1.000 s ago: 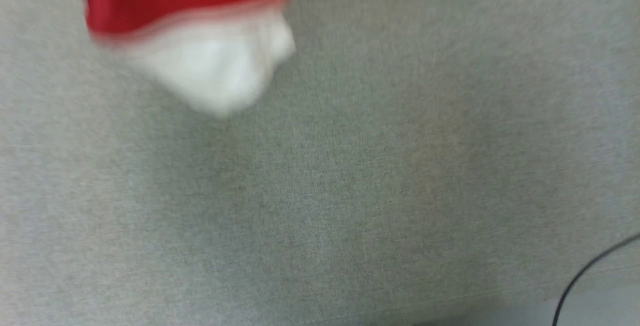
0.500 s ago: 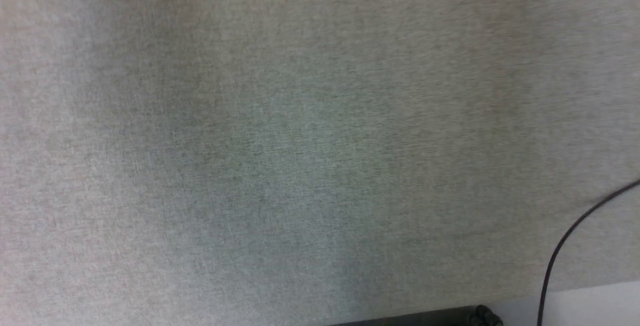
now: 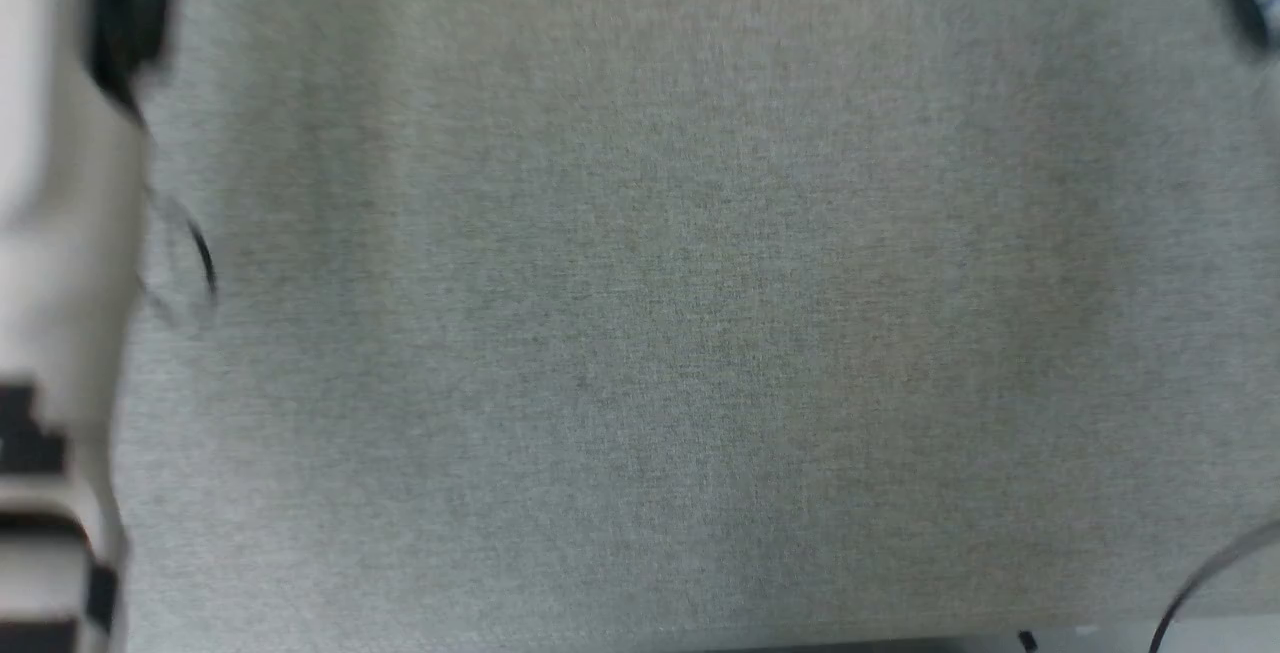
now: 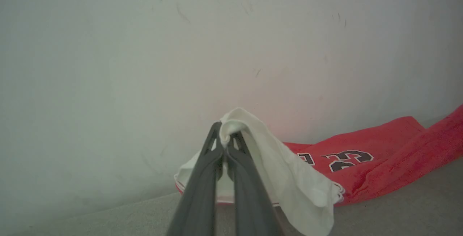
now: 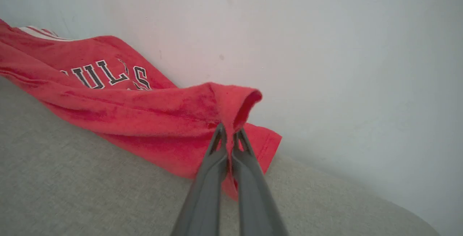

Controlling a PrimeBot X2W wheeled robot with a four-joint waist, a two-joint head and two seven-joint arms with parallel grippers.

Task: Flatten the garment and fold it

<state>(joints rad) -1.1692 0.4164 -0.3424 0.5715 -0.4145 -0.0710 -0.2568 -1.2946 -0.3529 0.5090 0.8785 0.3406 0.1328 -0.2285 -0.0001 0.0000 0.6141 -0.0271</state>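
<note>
— What's underneath it all?
— A grey woven cloth surface [image 3: 640, 333], blurred in the head view.
— And behind that?
— A pale wall [image 4: 144, 48], rising from the cloth's far edge, with a few faint dark scuffs [image 4: 182, 13] high up.
— Anything else?
— A thin black cable [image 3: 1192, 581], curving across the cloth's lower right corner.

Both grippers pinched closed.
Rising from bottom centre of their wrist views, the left gripper [image 4: 226, 140] and right gripper [image 5: 228, 136] each clamp the garment [image 5: 152, 113].
</note>
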